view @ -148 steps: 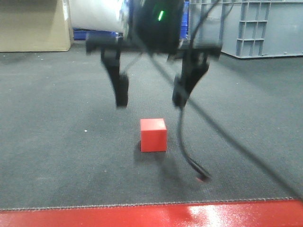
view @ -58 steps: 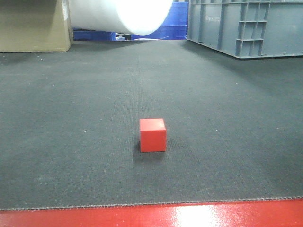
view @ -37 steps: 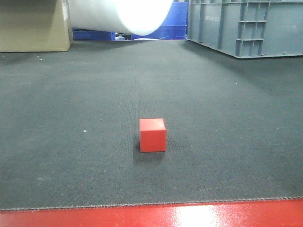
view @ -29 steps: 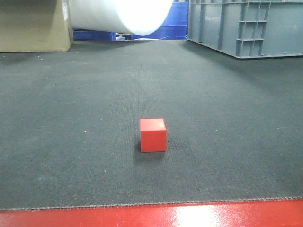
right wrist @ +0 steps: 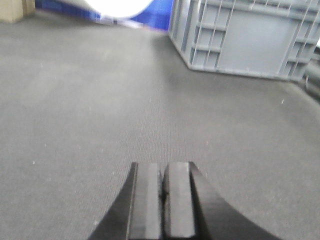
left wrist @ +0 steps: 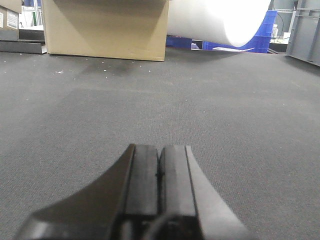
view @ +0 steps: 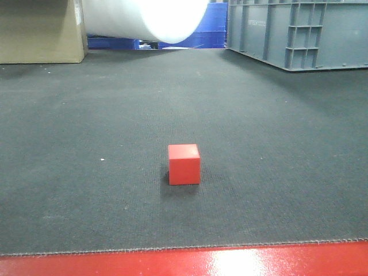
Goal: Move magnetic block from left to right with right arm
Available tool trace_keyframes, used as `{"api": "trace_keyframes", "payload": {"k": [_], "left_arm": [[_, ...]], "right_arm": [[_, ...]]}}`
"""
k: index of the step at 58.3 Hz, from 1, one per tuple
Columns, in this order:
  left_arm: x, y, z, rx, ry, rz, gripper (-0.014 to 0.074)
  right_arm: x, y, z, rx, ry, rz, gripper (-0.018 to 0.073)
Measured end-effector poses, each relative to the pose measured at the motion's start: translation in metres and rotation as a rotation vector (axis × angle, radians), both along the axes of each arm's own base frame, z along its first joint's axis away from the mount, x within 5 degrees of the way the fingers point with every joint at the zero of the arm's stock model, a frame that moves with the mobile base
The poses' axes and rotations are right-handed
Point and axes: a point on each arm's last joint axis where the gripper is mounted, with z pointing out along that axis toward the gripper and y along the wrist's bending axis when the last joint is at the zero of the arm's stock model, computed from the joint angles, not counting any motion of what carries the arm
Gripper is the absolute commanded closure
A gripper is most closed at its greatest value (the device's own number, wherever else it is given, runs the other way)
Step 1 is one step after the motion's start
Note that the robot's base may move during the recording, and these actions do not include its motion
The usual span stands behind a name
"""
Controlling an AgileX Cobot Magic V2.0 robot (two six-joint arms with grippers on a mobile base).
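Note:
The magnetic block (view: 184,164), a small red cube, rests alone on the dark grey mat (view: 86,144) near the middle of the front view. No arm shows in that view. In the left wrist view my left gripper (left wrist: 159,147) is shut, its two pads pressed together over bare mat with nothing between them. My right gripper (right wrist: 163,165) is likewise shut and empty in the right wrist view, above bare mat. The block shows in neither wrist view.
A grey plastic crate (view: 299,31) stands at the back right, also the grey crate (right wrist: 245,37) ahead of the right wrist. A cardboard box (view: 40,31) and a white roll (view: 149,17) sit at the back left. A red strip (view: 184,263) edges the mat's front.
The gripper that hung open above the block 2.5 s ago has left the front view. The block stays in place; the view shifts a few pixels.

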Motion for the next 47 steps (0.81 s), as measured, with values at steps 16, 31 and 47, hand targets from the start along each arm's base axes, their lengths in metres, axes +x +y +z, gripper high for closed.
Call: {"api": "trace_keyframes", "payload": {"k": [16,31,47], "left_arm": [[0.0,0.0,0.0,0.0,0.0,0.0,0.0713],[0.0,0.0,0.0,0.0,0.0,0.0,0.0713],[0.0,0.0,0.0,0.0,0.0,0.0,0.0713]], "right_arm": [[-0.0032,-0.003,-0.0066,0.005,-0.027,-0.05,0.0508],[-0.0032,-0.0031,-0.0066,0.007,-0.027,-0.051,0.0508],[-0.0031,-0.0031,-0.0076,0.006,-0.024,-0.051,0.0508]]}}
